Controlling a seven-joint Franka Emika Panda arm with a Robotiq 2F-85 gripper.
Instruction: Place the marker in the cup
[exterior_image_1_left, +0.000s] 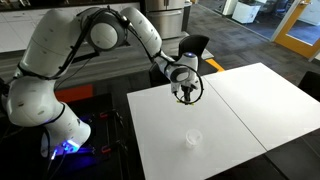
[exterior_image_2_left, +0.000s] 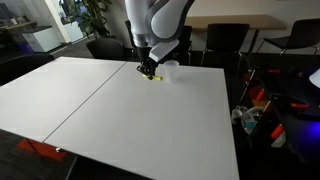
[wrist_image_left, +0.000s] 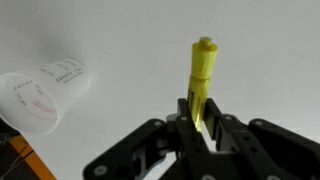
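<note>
One container: cup (wrist_image_left: 45, 95), small, translucent whitish with faint reddish print, on the white table (wrist_image_left: 270, 50).
Contents: in the wrist view nothing shows inside it but its own pale wall.
Gripper: the gripper (wrist_image_left: 203, 125) points down over the table, its fingers pressed in on the marker (wrist_image_left: 203, 75), with only the marker's width between them.
Held object: the yellow marker is pinched near its middle and both ends stick out beside the fingers.
Marker and cup: the marker is outside the cup. The cup sits off to one side of the gripper, apart from it in both exterior views.
Marker tip and table: they do not touch.
</note>
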